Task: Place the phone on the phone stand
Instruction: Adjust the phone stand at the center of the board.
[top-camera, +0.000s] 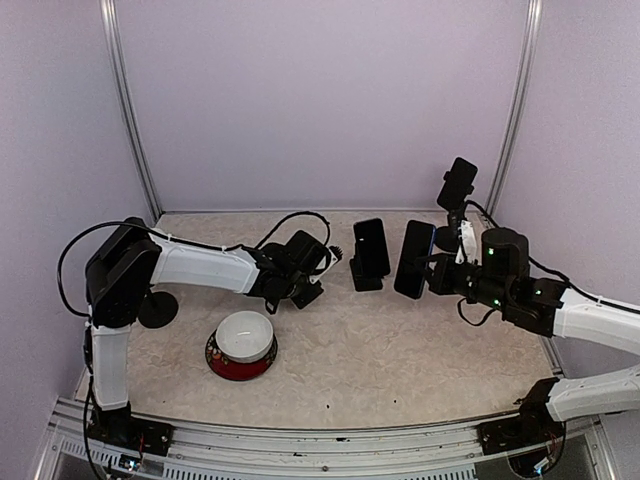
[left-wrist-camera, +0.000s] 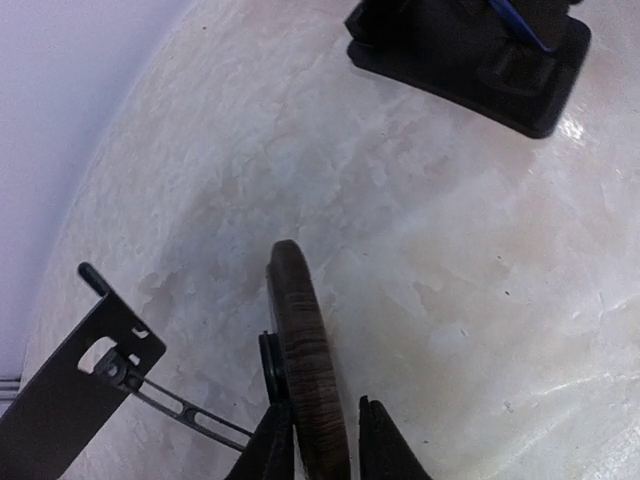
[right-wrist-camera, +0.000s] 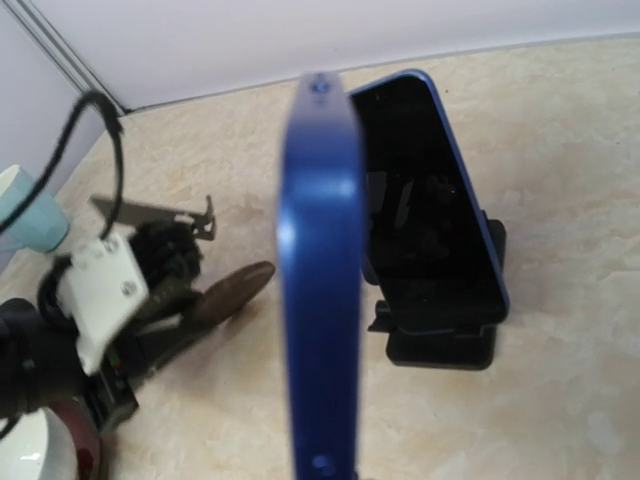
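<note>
Right gripper (top-camera: 427, 268) is clenched on the held phone (top-camera: 414, 258). It holds the phone upright and off the table (top-camera: 400, 360), just right of the phone stand (top-camera: 368, 283) and not touching it. The stand is occupied: a second phone (top-camera: 371, 246) leans on it, screen toward the arms.

Left gripper (top-camera: 300, 285) sits low, left of the stand, with a brown disc (left-wrist-camera: 300, 340) between its fingers (left-wrist-camera: 275, 450). Cannot tell whether they clamp it or hang loose beside it.

Risks, as a judgement:
- Pushing the held phone into a stand with no free slot likely knocks the second phone off or tips the stand.
- The grip looks to be on one long side of a tall phone, so any contact could twist or slip it.
- The left gripper is near the stand, so the arms could clash if both close in.
- If the left grip is loose, the disc drops.

Views:
- Top view alone shows the spacing of phone, stand and both arms, plus a bowl (top-camera: 240, 366) and a third phone (top-camera: 460, 183) on a mount at back right.
- Right wrist alone shows the held phone's blue edge (right-wrist-camera: 320, 280) end-on and the stand's front lip (right-wrist-camera: 440, 345).
- Left wrist alone shows the disc between the fingers, and only a corner of the stand base (left-wrist-camera: 470, 70).
</note>
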